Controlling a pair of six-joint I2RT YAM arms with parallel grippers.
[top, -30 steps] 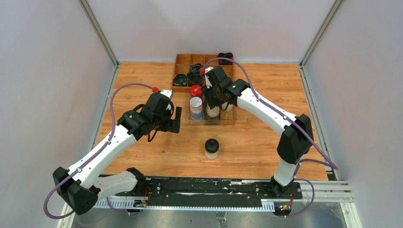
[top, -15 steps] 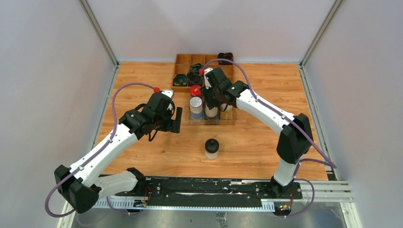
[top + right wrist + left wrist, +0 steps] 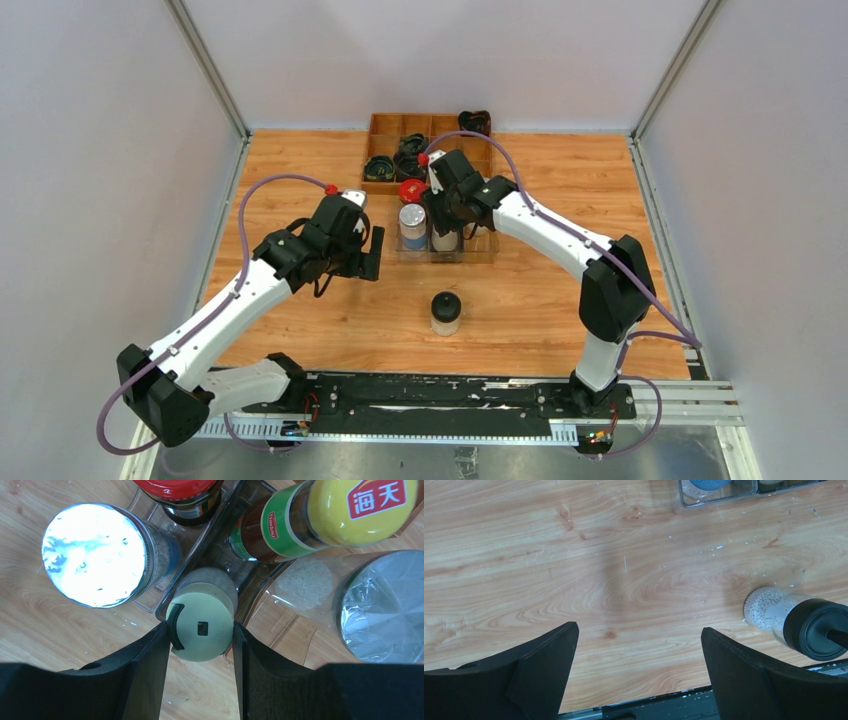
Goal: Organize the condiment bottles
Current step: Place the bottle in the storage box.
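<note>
Right tool (image 3: 200, 631) clamps the pale-capped bottle (image 3: 202, 625); seat it upright in the tray (image 3: 485, 250) before releasing. Left tool (image 3: 638, 631) gapes.

A silver-capped jar with a blue label (image 3: 95, 555), a red-capped jar (image 3: 177, 490), a brown bottle with a yellow-green cap (image 3: 320, 515) and a second silver-capped jar (image 3: 382, 605) are standing upright, crowded together in the clear tray (image 3: 483, 252). The pale-yellow-capped bottle (image 3: 201, 627) is sitting among them, pinched between the right gripper (image 3: 200, 630) fingers. The black-domed jar (image 3: 445, 312), holding white pellets, is standing alone on the table (image 3: 300, 170), apart from the tray.
</note>
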